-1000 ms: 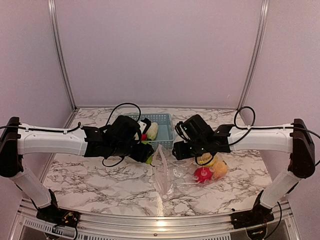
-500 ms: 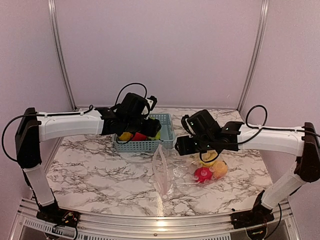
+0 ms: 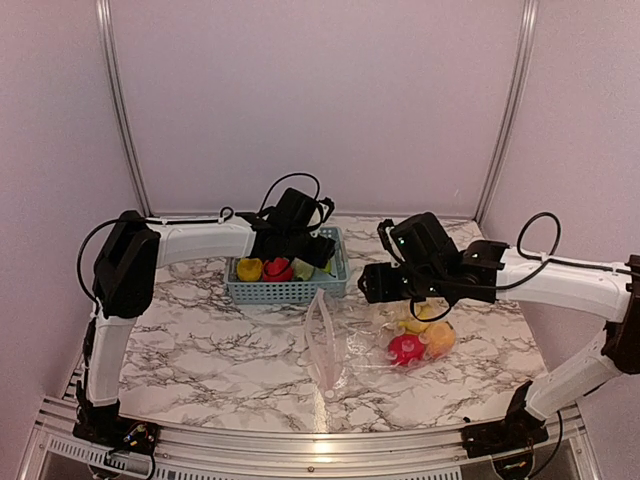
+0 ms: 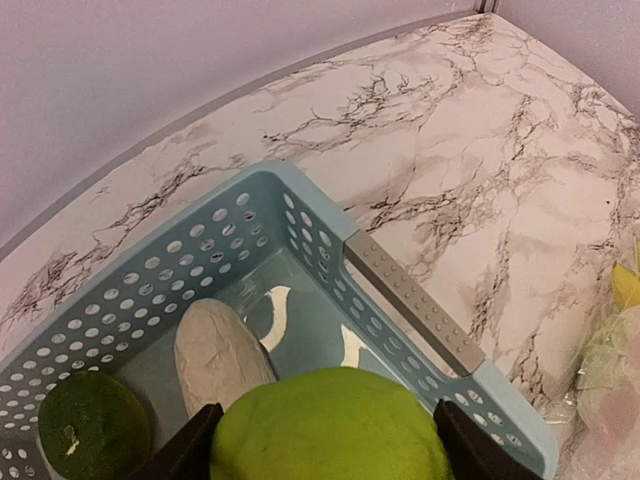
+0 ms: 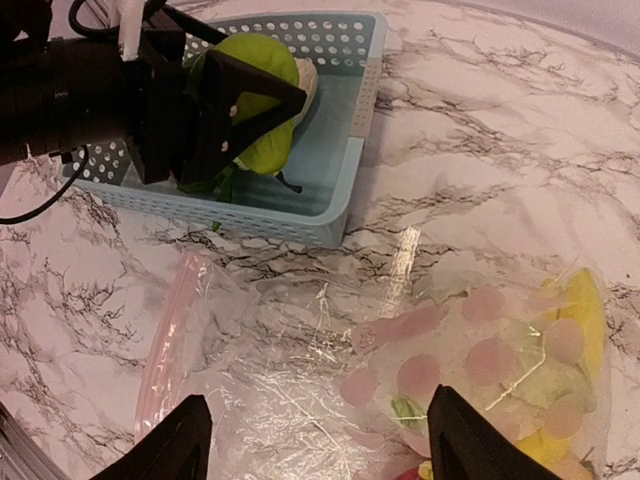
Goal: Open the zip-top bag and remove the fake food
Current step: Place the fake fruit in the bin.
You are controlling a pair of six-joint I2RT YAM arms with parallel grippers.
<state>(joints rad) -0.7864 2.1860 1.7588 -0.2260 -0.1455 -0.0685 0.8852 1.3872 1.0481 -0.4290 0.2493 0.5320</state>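
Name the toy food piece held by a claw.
The big light-green round plastic fruit, gripped by the left claw above the light blue slotted basket; the others lie in it or the clear bag.

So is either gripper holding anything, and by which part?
Left gripper clamps the green toy fruit across its sides, over the blue basket; right gripper holds nothing.

Crinkly plastic bag; smooth plastic basket

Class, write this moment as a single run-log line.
left fingers: gripping green fruit over basket | right fingers: open, empty, above zip-top bag | fake food: some inside bag
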